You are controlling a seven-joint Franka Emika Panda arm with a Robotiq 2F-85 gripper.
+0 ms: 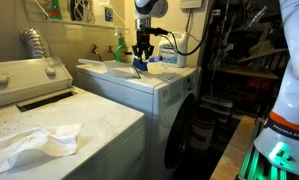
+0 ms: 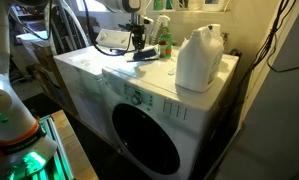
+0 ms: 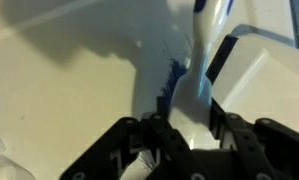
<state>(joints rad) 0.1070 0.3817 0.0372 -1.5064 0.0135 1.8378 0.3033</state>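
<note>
Count: one pincer (image 1: 140, 58), one white-and-blue stick-shaped tool (image 3: 202, 70), one green spray bottle (image 2: 164, 40), one large white jug (image 2: 199, 58) and one white cloth (image 1: 34, 143). There are two laundry machines, a top-loader (image 1: 49, 100) and a front-loader (image 2: 144, 140). I treat the front-loader's flat top (image 2: 139, 78) as the counter.

Pincer state: closed on the tool. In the wrist view the white shaft sits clamped between my fingers (image 3: 139, 145). Kind of tool: a brush.

Long axis: near level, running out sideways from my fingers over the counter. Contact with the surface: cannot tell.

Position: the tool hangs over about the middle of the counter. The spray bottle stands along the rear edge. The jug stands toward the front corner away from the top-loader, well apart from the tool. The cloth lies on the top-loader, well apart.

Open room: bare counter runs from the tool to the front edge. The rear edge is crowded by the bottle.
</note>
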